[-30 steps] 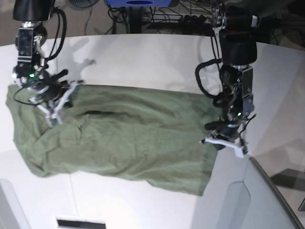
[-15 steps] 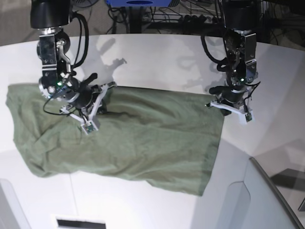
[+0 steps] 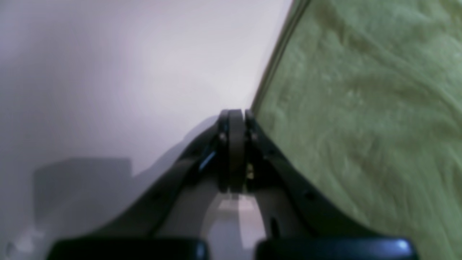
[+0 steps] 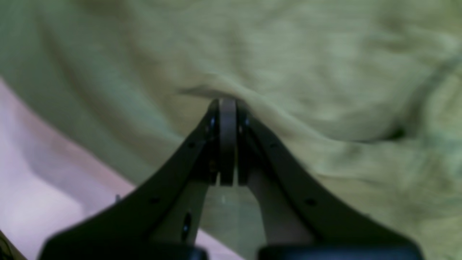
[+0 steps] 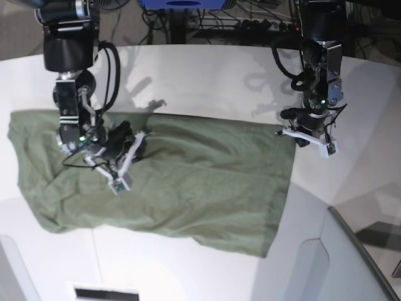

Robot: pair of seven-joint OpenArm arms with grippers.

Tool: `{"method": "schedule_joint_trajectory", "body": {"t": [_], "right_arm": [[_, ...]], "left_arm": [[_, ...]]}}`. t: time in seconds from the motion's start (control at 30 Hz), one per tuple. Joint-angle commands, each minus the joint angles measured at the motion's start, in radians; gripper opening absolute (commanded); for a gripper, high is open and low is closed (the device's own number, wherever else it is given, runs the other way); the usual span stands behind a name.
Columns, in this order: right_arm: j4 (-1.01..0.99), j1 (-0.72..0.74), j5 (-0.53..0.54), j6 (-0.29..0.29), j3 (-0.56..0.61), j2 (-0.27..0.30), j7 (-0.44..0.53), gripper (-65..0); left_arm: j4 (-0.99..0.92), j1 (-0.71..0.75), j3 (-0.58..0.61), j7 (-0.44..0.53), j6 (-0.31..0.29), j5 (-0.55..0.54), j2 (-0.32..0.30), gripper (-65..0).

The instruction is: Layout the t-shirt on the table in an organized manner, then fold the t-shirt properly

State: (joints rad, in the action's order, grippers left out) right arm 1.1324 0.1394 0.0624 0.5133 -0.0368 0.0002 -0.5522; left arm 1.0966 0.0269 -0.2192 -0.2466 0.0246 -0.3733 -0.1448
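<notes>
The olive-green t-shirt lies spread on the white table, creased, with its lower edge uneven. My right gripper is down on the shirt's left part. The right wrist view shows its jaws shut, with the tip pressed into a small ridge of cloth. My left gripper is at the shirt's far right corner. In the left wrist view it is shut, right at the shirt's hem, its tip over the cloth's edge. No cloth shows between either pair of fingers.
A grey angled panel rises at the front right, close to the shirt's lower right corner. Cables and a blue box lie beyond the table's curved far edge. A thin seam crosses the tabletop in front.
My right gripper slid rightward over the shirt from its left end. My left gripper moved from the lower right hem to the far right corner, and that corner now reaches farther right.
</notes>
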Motion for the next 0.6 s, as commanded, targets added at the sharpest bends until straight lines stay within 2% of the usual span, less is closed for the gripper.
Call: {"method": "schedule_joint_trajectory", "body": {"t": [0.0, 0.1, 0.2, 0.33, 0.43, 0.5, 0.57], "right_arm": [[-0.004, 0.032, 0.004, 0.002, -0.015, 0.002, 0.016, -65.0], [-0.096, 0.079, 0.004, 0.002, -0.047, 0.033, 0.022, -65.0], [-0.15, 0.105, 0.004, 0.002, -0.071, 0.059, 0.077, -65.0], [-0.033, 0.072, 0.007, 0.002, -0.11, 0.08, 0.079, -65.0], [0.189, -0.036, 0.009, 0.0, -0.231, 0.079, 0.079, -64.8], [0.318, -0.108, 0.041, -0.005, -0.364, 0.04, 0.079, -63.2], [0.381, -0.149, 0.101, -0.005, -0.507, 0.019, 0.042, -54.5]], "left_arm": [[-0.008, -0.008, 0.001, 0.026, 0.001, -0.002, -0.008, -65.0], [-0.048, -0.005, 0.001, 0.071, 0.001, 0.0, -0.008, -65.0], [-0.031, 0.001, -0.001, 0.08, 0.001, -0.002, -0.009, -65.0], [0.092, 0.034, -0.003, 0.076, 0.001, -0.011, -0.028, -65.0], [0.239, 0.087, -0.049, 0.072, 0.001, -0.011, -0.026, -65.0], [0.331, 0.132, -0.095, 0.051, 0.001, -0.011, -0.016, -65.0], [0.396, 0.167, -0.142, -0.001, 0.001, -0.013, -0.013, -65.0]]}}
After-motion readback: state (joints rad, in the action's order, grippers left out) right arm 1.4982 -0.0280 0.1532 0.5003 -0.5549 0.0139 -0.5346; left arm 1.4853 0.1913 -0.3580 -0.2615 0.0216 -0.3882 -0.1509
